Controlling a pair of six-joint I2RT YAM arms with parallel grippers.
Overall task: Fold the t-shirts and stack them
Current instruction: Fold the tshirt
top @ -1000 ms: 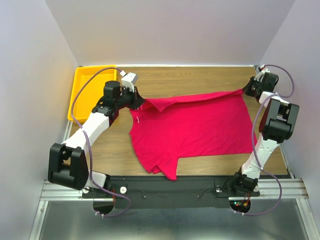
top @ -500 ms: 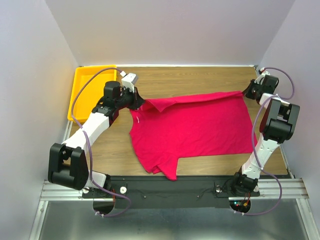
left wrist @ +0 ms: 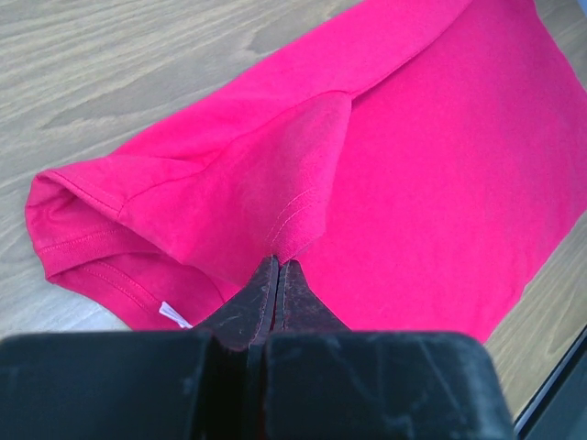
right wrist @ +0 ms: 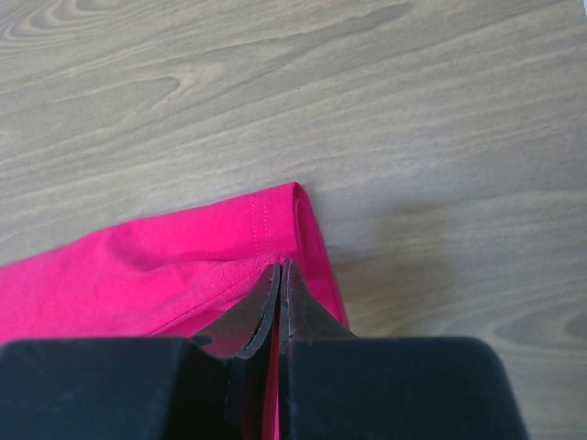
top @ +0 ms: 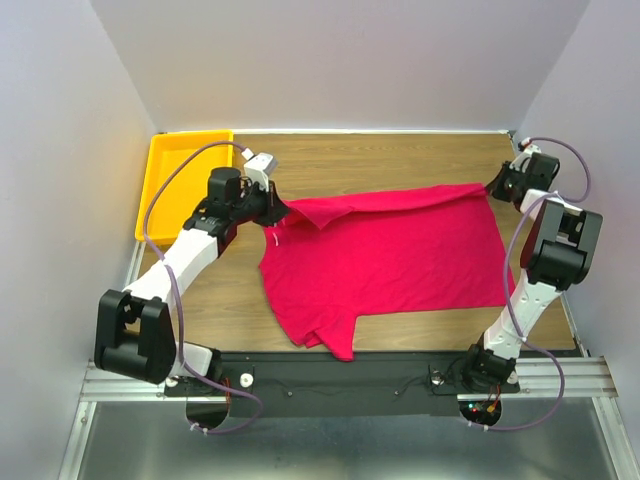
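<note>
A crimson-red t-shirt (top: 390, 260) lies spread on the wooden table, its far edge folded over toward the front. My left gripper (top: 277, 208) is shut on the shirt's far left corner, pinching a fold of cloth (left wrist: 293, 197) between its fingertips (left wrist: 260, 293). My right gripper (top: 492, 186) is shut on the shirt's far right corner (right wrist: 275, 229), held just above the table. The cloth stretches between the two grippers. A sleeve sticks out at the front left (top: 325, 335).
A yellow plastic tray (top: 172, 170) stands at the table's far left corner, behind my left arm. Bare wood (top: 380, 160) shows beyond the shirt. The table's front edge rail (top: 350, 365) runs below the shirt.
My left gripper has barely moved with the shirt corner. My right gripper has moved slightly toward the front. The shirt's far edge lies a little lower.
</note>
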